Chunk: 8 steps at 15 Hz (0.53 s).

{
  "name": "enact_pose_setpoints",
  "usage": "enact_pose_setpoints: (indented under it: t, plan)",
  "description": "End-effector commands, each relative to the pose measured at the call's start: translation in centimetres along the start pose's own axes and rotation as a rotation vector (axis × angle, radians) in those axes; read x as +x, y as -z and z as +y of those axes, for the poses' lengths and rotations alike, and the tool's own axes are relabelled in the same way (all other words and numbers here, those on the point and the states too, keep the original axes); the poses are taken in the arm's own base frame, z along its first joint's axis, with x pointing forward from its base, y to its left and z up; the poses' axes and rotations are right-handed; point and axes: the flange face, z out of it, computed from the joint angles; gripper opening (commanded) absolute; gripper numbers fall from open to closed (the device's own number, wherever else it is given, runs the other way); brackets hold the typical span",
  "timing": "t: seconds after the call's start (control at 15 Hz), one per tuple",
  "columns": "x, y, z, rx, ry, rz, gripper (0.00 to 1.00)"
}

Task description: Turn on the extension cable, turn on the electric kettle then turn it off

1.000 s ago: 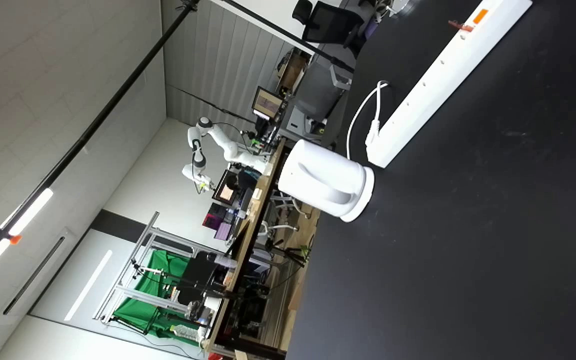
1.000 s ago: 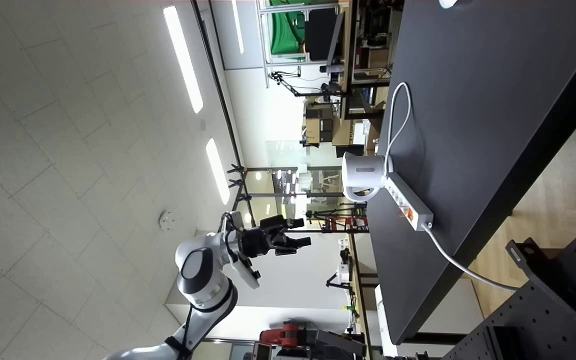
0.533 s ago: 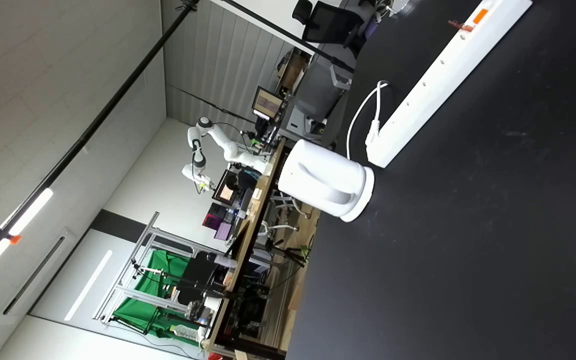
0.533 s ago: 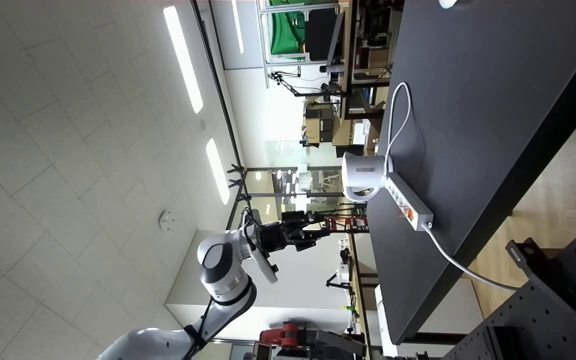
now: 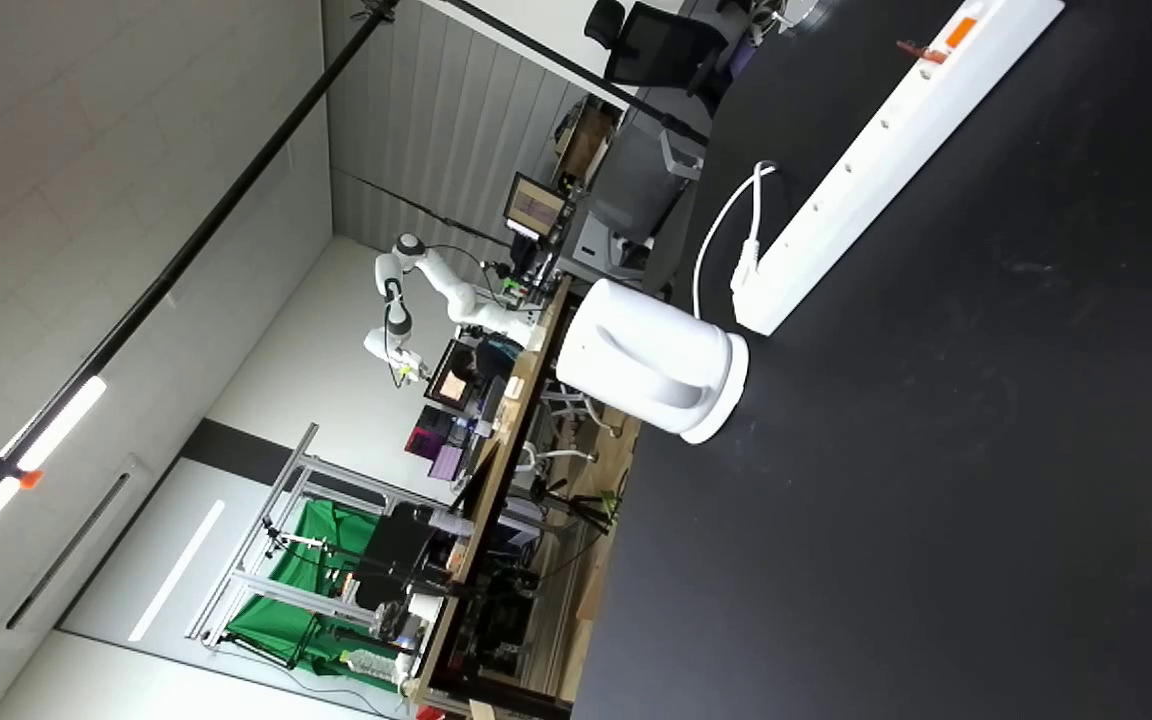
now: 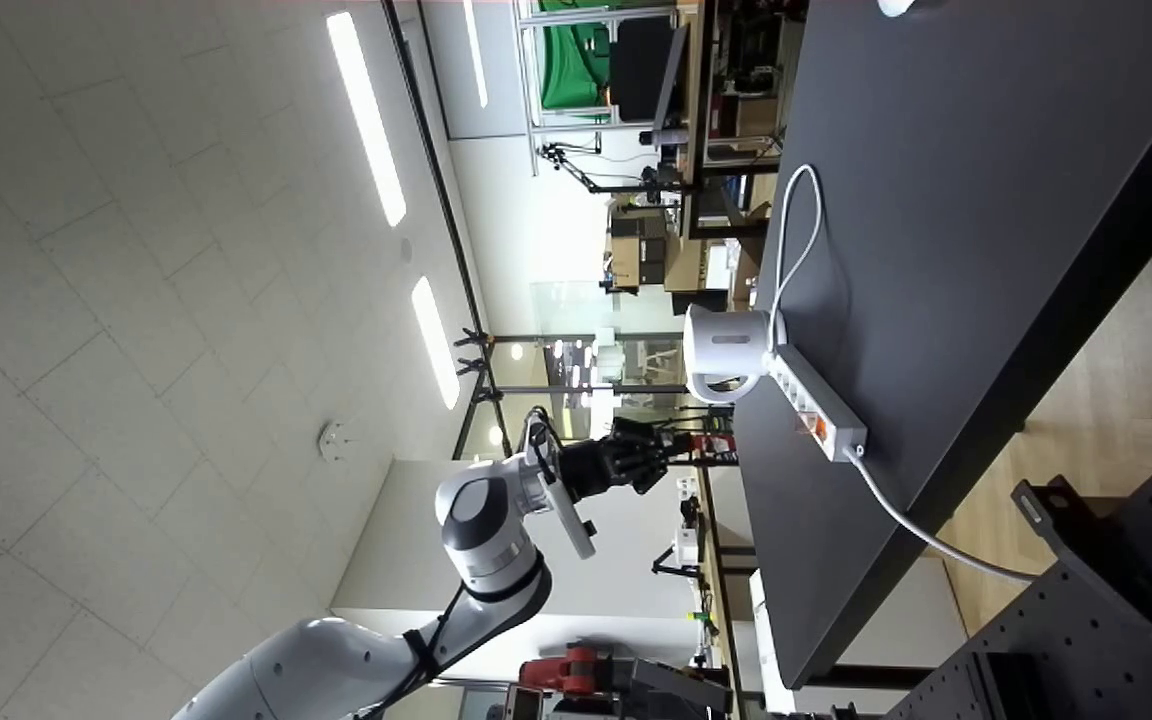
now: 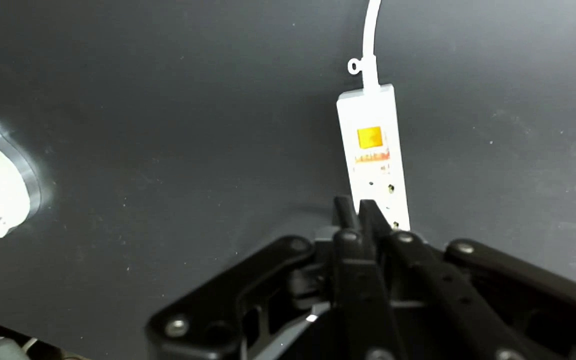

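"Lower now, the black 2-finger gripper (image 7: 356,204), jaws nearly together."
"And the long white plastic power strip (image 5: 866,180)?"
"On the black table (image 5: 836,500), 1 end beside the white cylindrical kettle (image 5: 641,345). Reddish marks (image 7: 374,157) by the strip's orange square switch (image 7: 370,137): unreadable."

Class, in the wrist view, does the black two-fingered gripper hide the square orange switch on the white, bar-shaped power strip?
No, the orange switch shows whole; the gripper overlaps the power strip only farther along.
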Motion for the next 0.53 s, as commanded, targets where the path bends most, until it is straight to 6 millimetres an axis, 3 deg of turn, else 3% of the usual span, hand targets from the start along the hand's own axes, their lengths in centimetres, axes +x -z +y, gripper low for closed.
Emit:
enact_pose_setpoints:
  t: [0.0, 0.47]
  plan:
    - [-0.03, -0.49, -0.11, 0.004, 0.003, -0.014, 0.01]
    - [0.03, -0.98, -0.21, 0.008, 0.005, -0.024, 0.01]
